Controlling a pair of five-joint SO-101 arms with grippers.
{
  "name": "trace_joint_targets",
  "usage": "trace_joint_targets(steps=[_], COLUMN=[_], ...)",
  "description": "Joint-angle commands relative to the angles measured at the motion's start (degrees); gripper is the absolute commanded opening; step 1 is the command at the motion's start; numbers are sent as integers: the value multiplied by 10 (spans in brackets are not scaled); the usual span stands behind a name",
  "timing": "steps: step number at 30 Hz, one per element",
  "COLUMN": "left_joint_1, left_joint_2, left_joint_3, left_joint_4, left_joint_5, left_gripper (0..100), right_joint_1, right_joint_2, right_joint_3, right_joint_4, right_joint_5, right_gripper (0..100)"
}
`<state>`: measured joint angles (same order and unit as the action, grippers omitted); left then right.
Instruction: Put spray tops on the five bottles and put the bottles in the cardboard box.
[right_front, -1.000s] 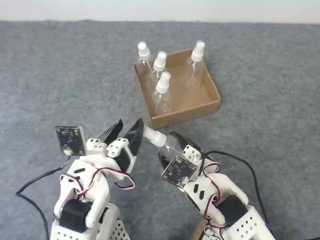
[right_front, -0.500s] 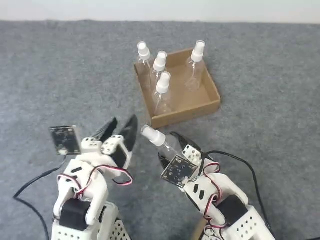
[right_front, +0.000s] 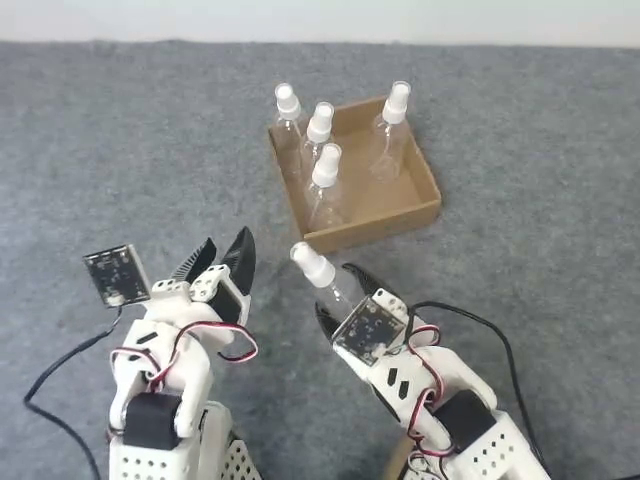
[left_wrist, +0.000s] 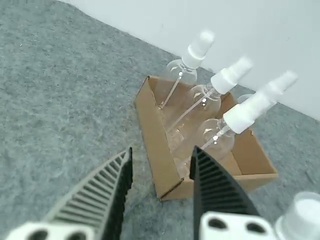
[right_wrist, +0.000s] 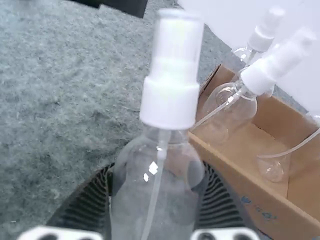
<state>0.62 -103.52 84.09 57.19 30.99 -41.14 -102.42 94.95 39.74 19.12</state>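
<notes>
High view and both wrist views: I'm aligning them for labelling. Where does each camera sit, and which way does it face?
High view: fixed above the table, looking down on the left gripper, the right gripper and the cardboard box.
Left wrist view: on the left arm, facing the box past its own open gripper.
Right wrist view: on the right arm, facing the box past its own gripper, shut on a capped bottle.
Shared: all three show the box.

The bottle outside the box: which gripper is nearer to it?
Right. The right gripper is shut on the bottle, around its body, just short of the cardboard box. The left gripper is open, off to one side and apart from it.
</notes>
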Motion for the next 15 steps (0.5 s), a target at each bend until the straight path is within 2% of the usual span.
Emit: trace_joint_targets(steps=[1, 6, 11, 15], left_joint_1=[6, 74, 106, 140], left_joint_2=[-10, -10, -10, -10], left_joint_3=[-3, 12, 15, 22], left_joint_4=[-19, -18, -16, -19], left_joint_5=[8, 6, 6, 0], left_gripper=[173, 173, 173, 173], right_joint_1=[5, 4, 2, -30], right_joint_2=[-16, -16, -16, -16], right_joint_3=[-33, -33, -33, -28], right_joint_4=[-15, -15, -15, -15], right_joint_5=[-25, -26, -26, -26], right_gripper=[6, 6, 6, 6])
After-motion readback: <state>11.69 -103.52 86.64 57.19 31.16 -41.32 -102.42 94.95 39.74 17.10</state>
